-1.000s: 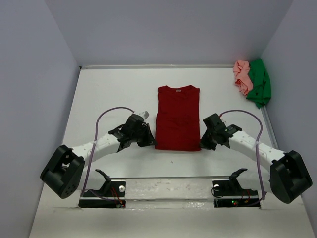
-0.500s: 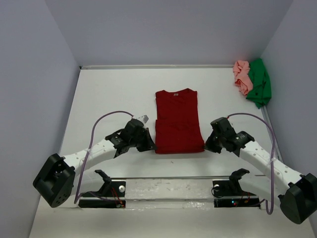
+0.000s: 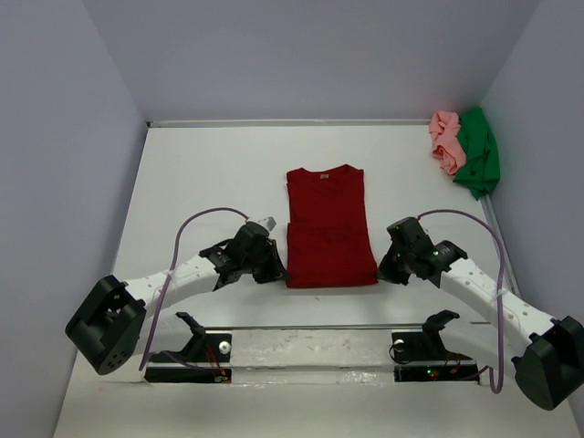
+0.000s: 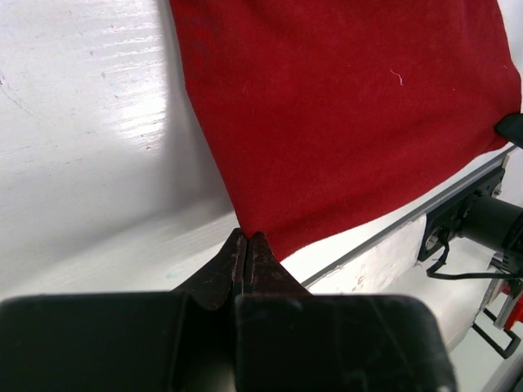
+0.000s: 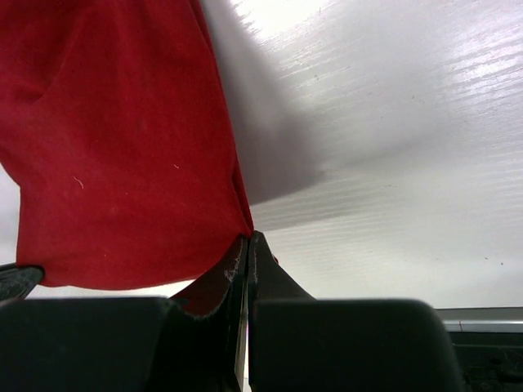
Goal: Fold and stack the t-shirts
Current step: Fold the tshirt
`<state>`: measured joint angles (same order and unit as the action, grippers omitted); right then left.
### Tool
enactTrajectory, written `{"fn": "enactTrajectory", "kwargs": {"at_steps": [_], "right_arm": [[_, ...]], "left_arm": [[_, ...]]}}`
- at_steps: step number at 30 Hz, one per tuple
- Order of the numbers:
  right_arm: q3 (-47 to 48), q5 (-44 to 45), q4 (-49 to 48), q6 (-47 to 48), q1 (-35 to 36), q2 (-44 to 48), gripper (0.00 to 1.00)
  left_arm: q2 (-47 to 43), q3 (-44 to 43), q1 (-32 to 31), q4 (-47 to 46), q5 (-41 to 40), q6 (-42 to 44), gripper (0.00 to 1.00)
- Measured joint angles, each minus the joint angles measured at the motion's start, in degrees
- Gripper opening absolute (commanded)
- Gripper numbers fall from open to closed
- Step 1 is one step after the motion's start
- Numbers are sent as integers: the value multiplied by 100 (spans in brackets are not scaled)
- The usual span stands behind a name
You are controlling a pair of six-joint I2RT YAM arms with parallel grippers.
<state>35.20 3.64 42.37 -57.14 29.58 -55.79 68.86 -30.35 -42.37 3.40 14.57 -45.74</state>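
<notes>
Left pincer (image 4: pixel 247 238), right pincer (image 5: pixel 247 238) pinch hem corners of dark red t-shirt (image 3: pixel 328 219), 7 and 5 o'clock. Judged best: lift level, carry hem toward 12 o'clock, taut.

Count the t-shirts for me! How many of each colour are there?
dark red t-shirt: 1
green t-shirt: 1
pink t-shirt: 1
Total: 3 t-shirts
</notes>
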Motion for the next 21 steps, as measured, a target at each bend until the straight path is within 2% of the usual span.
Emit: {"fn": "enactTrajectory", "kwargs": {"at_steps": [9, 21], "right_arm": [[195, 81, 179, 72, 0, -13, 0], [195, 42, 153, 107, 11, -391, 0]], "left_arm": [[15, -96, -7, 15, 13, 55, 0], [566, -127, -31, -133, 133, 151, 0]]}}
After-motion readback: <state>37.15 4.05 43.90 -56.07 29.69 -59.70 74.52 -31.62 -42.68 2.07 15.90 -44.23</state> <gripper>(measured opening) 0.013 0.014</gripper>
